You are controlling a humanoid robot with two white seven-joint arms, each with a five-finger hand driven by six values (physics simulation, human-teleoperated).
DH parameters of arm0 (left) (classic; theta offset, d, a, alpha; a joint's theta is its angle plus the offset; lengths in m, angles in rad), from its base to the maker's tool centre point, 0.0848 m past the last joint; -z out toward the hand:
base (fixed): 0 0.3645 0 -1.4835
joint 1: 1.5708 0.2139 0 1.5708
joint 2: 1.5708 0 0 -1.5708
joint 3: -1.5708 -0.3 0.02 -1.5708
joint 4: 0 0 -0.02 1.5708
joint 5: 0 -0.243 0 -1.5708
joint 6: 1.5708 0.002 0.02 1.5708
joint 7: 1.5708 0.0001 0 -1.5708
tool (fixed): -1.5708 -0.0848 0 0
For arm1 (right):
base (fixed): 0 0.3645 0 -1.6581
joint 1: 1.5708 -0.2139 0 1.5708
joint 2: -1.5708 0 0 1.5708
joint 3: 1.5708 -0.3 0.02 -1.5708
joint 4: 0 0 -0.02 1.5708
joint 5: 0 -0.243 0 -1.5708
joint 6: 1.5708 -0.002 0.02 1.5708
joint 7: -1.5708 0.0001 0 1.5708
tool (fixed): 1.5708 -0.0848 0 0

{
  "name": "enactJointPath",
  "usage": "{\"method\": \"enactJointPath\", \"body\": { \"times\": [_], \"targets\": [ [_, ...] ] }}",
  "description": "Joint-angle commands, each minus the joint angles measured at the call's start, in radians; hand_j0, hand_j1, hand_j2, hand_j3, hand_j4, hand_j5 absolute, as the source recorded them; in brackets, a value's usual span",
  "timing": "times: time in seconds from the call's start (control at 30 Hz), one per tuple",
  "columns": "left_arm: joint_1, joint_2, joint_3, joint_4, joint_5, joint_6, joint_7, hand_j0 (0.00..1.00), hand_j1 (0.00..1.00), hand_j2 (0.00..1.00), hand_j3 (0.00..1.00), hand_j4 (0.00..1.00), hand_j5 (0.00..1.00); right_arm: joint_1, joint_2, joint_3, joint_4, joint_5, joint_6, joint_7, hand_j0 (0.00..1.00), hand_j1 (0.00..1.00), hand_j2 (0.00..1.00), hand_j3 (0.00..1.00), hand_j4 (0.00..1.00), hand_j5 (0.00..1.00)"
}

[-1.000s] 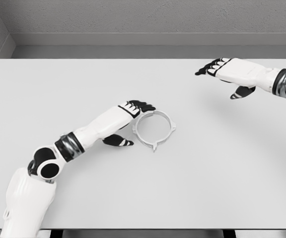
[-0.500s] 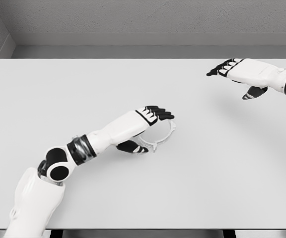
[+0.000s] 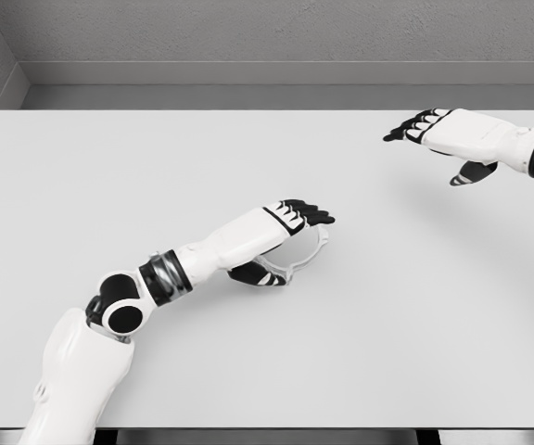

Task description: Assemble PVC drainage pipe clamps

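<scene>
1 clamp ring (image 3: 311,252), left hand (image 3: 286,222) above

soft, even, bright light from above washes the white table (image 3: 267,371) nearly flat, with no glare. faint blurred shadows lie under the left arm (image 3: 221,246) at centre and below the right hand (image 3: 448,134) at upper right. the render is sharp throughout, edges undistorted.

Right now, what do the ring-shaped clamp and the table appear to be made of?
Clamp ring: looks like pale grey matte plastic, thin-walled with small moulded tabs; the left hand covers much of it. Table: a smooth, flat, light grey matte surface; material unclear in this render.
</scene>
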Motion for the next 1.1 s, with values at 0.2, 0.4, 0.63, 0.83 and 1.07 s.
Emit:
{"method": "enactJointPath", "body": {
  "times": [0.2, 0.4, 0.63, 0.83, 1.07],
  "targets": [
    [0.0, 0.01, 0.015, 0.026, 0.005, 0.002, 0.001, 1.0, 1.0, 1.0, 1.0, 1.0, 1.0, 0.005, 0.0, 0.003, 0.003, -0.004, 0.003, 0.0, 1.0, 1.0, 1.0, 1.0, 1.0, 1.0],
    [-0.021, 0.01, 0.013, 0.045, 0.005, 0.002, 0.0, 1.0, 1.0, 1.0, 1.0, 1.0, 1.0, 0.005, 0.002, 0.005, 0.001, -0.004, 0.001, 0.002, 1.0, 1.0, 1.0, 1.0, 1.0, 1.0],
    [-0.021, 0.003, 0.005, 0.046, 0.005, 0.002, 0.001, 1.0, 1.0, 1.0, 1.0, 1.0, 1.0, 0.005, 0.002, 0.005, -0.002, -0.004, 0.001, 0.002, 1.0, 1.0, 1.0, 1.0, 1.0, 1.0],
    [-0.021, 0.005, 0.01, 0.065, 0.004, 0.002, 0.0, 1.0, 1.0, 1.0, 1.0, 1.0, 1.0, 0.005, 0.002, 0.005, -0.002, -0.004, 0.001, 0.003, 1.0, 1.0, 1.0, 1.0, 1.0, 1.0],
    [-0.046, 0.002, 0.005, 0.088, 0.004, 0.002, 0.0, 1.0, 1.0, 1.0, 1.0, 1.0, 1.0, 0.005, 0.0, 0.003, 0.003, -0.004, 0.003, 0.003, 1.0, 1.0, 1.0, 1.0, 1.0, 1.0]
  ]
}}
